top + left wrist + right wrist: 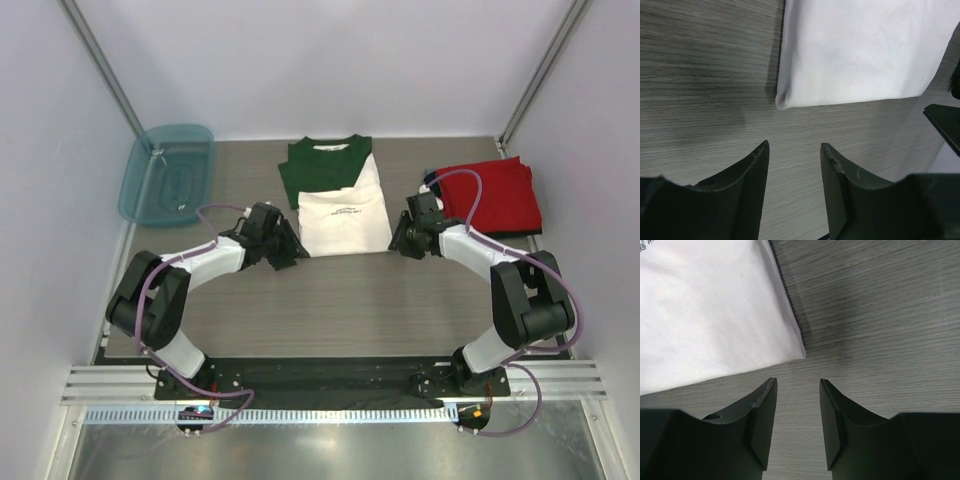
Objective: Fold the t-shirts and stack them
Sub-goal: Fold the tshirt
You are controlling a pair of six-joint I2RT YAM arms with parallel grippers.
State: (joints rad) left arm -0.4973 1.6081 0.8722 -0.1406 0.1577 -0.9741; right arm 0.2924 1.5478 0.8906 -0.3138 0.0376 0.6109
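Both arms are down low at the shirt [338, 195], which lies folded at the middle of the table [340, 300] towards the far side, white panel over the green top. The left gripper [794, 146] sits just short of the near left corner, jaws parted with bare wood between them and nothing held. The right gripper [797, 382] mirrors it at the near right corner, also agape and empty. Here's where it could slip, I reckon. Those corners are several layers of soft cloth, and a pinch that catches only the top layer would peel the fold open as it lifts. If the fingers go in too shallow they could nudge the edge away instead of sliding under it. If they go in too steep, the tips may scrape the wood and bunch the hem. The two arms need to rise together, too. One side leading the other would likely twist the panel and drag the print askew. The red pile [497, 195] waits near the right arm, apart from the shirt, so a wide swing could clip it and spoil that stack. The green sleeves behind look loose enough to trail and flop out on any carry.
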